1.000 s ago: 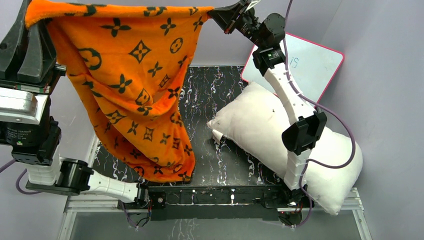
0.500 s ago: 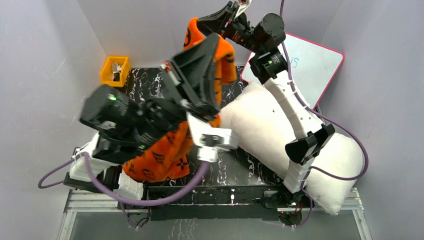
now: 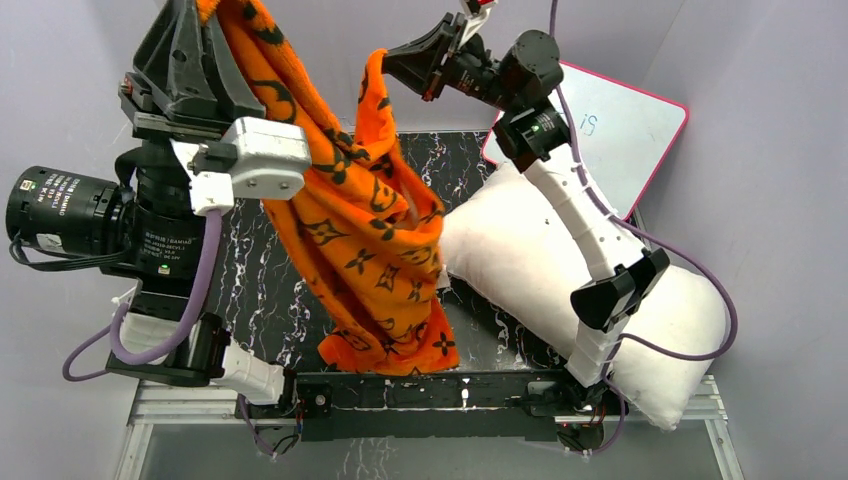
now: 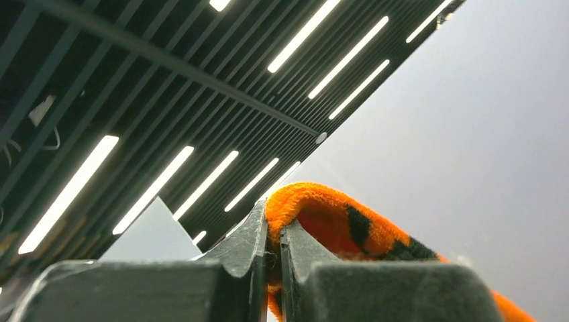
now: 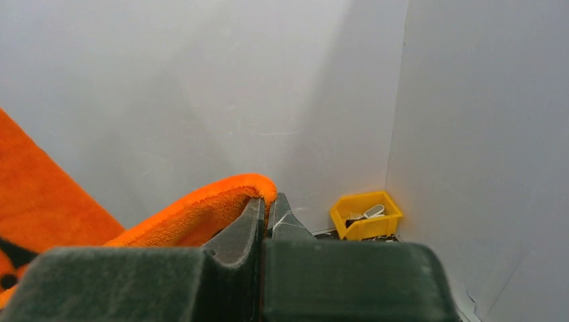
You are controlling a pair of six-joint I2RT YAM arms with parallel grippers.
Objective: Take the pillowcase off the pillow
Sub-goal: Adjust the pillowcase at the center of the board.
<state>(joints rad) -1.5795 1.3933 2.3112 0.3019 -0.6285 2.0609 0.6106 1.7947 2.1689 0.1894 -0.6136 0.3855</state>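
Pillowcase (image 3: pixel 370 250) hung up high, all off pillow (image 3: pixel 520 250). Pillow lay at right of table (image 3: pixel 270 260). Left gripper (image 4: pixel 274 231) pinched one edge tight. Right gripper (image 5: pixel 266 204) pinched another edge tight. Best way, I think: lower cloth slowly, away from pillow, then let go. Counted: one pillowcase, one pillow, two grippers, one whiteboard (image 3: pixel 630 120), one yellow bin (image 5: pixel 366 215).

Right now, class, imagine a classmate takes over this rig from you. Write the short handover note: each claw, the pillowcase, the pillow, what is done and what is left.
Left claw: shut on an edge of the pillowcase, held high.
Right claw: shut on another edge, also raised.
Pillowcase: hangs limp from both claws over the table.
Pillow: bare, lying on the table's right side, partly under the right arm.
Done: the pillowcase is off the pillow.
Left: probably just lay the pillowcase down and let go.
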